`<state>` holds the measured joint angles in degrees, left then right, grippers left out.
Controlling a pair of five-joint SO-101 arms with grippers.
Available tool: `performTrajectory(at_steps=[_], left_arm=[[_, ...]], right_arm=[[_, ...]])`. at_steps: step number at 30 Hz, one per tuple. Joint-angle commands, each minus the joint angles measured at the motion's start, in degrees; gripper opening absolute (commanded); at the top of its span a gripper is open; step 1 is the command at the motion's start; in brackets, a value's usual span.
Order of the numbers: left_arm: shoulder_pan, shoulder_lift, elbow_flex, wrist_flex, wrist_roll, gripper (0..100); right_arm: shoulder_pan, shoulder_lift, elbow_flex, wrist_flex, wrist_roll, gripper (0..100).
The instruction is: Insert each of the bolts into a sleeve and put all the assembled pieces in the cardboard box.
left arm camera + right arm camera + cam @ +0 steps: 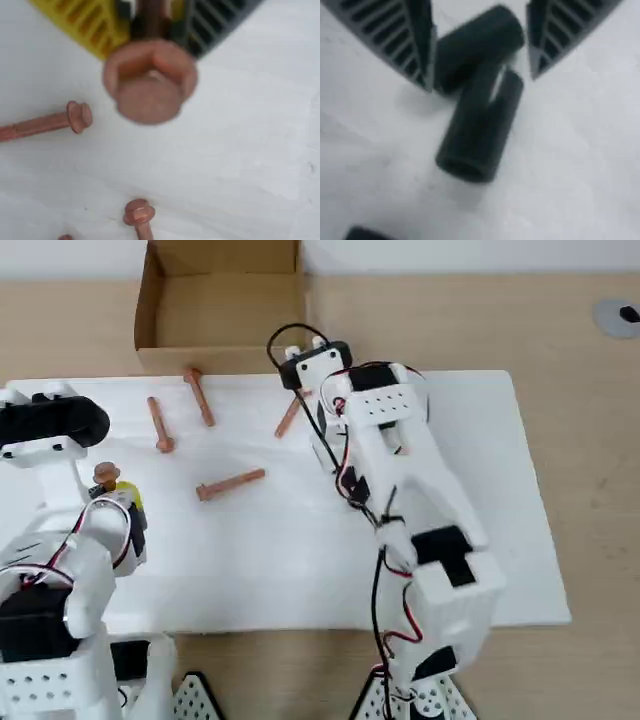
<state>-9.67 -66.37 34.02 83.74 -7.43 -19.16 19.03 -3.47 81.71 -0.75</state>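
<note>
My left gripper is shut on a copper bolt, one finger yellow and one dark. In the high view this bolt stands upright at the mat's left side, in the left gripper. Several loose bolts lie on the white mat, among them one near the middle and one farther back. My right gripper is open just above two dark sleeves: one sleeve lies between its fingers, the other leans against it. The cardboard box stands behind the mat.
The right arm stretches across the mat's middle toward the box. A third dark sleeve peeks in at the right wrist view's edge. Three loose bolts lie below my left gripper. Bare wooden table surrounds the white mat.
</note>
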Motion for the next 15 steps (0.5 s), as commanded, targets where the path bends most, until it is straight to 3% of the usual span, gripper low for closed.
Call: performTrajectory(at_steps=[1, 15], left_arm=[[-0.5, -0.7, 1.4, -3.1, 0.1, 1], [-0.5, -0.3, 3.5, -5.5, -0.3, 1]], right_arm=[[-0.4, 3.5, -6.1, -0.4, -0.4, 16.4], [-0.4, 17.1, -14.2, 2.9, -0.4, 16.1]])
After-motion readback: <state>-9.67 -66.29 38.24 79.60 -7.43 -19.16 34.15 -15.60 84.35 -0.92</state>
